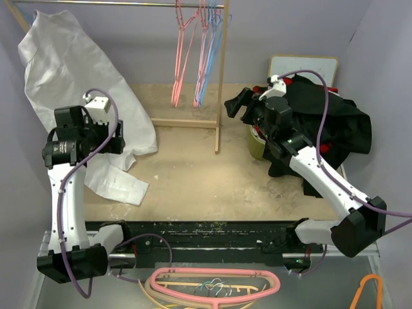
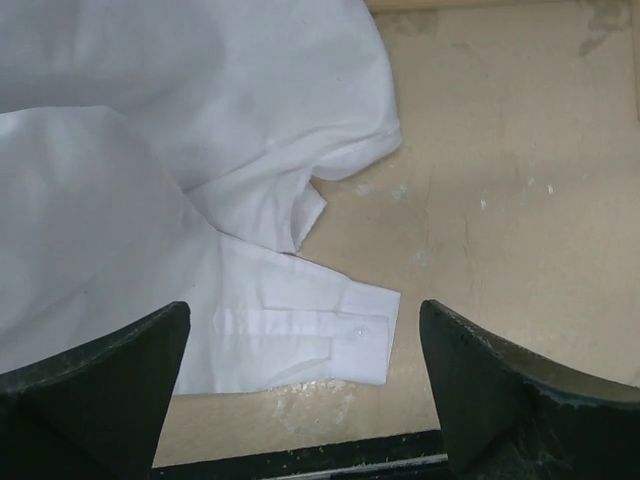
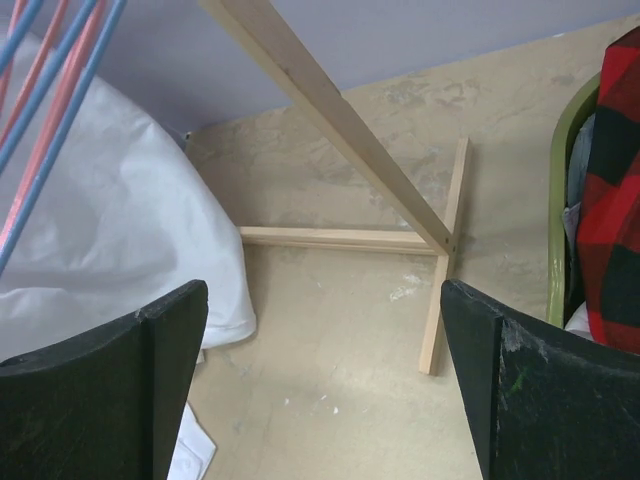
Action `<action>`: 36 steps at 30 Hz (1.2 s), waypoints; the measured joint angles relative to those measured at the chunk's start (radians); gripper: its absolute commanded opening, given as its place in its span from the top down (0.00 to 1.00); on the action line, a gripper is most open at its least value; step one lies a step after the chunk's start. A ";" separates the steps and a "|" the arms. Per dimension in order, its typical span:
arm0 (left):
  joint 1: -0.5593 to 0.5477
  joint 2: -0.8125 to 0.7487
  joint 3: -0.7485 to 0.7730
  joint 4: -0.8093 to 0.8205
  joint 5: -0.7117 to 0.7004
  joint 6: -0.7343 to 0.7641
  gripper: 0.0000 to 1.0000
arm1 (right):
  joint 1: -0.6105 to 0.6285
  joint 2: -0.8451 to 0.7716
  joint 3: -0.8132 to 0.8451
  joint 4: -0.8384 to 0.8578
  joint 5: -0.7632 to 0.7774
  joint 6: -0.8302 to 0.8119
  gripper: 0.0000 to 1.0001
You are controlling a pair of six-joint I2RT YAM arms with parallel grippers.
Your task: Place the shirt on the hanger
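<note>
The black shirt [image 1: 344, 119] lies heaped at the right of the table, partly over a basket and behind my right arm. The light blue hanger [image 1: 208, 67] hangs among pink hangers [image 1: 180, 58] on the wooden rack at the back; its blue wire also shows in the right wrist view [image 3: 78, 100]. My right gripper [image 1: 232, 106] is open and empty, raised between the shirt and the rack; in its wrist view [image 3: 322, 290] it looks down at the rack's foot. My left gripper [image 1: 121, 138] is open and empty above the white cloth's cuffed sleeve [image 2: 300, 335].
The big white cloth [image 1: 71, 84] drapes from the back left onto the table. The wooden rack's post and foot [image 3: 440, 260] stand mid-table. A green basket [image 3: 558, 200] holds a red-and-black plaid shirt [image 3: 610, 200]. More hangers [image 1: 212, 286] lie below the near edge.
</note>
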 measured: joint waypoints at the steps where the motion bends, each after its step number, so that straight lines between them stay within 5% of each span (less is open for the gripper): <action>1: 0.003 -0.010 -0.001 0.008 -0.023 -0.024 0.01 | 0.000 -0.005 0.000 0.000 0.000 0.000 0.00; 5: 0.051 -0.039 -0.001 0.045 -0.076 -0.077 0.01 | 0.000 -0.032 0.000 -0.018 0.039 0.002 0.00; 15: 0.061 -0.032 0.001 -0.017 0.206 0.031 0.01 | 0.001 -0.089 0.085 -0.194 0.380 0.081 0.00; 24: 0.061 -0.047 -0.021 -0.017 0.252 0.048 0.01 | -0.016 -0.029 0.242 -0.389 0.653 0.012 0.00; 36: 0.040 -0.047 -0.063 -0.003 0.253 0.069 0.01 | -0.194 0.063 0.347 -0.653 0.658 0.142 0.00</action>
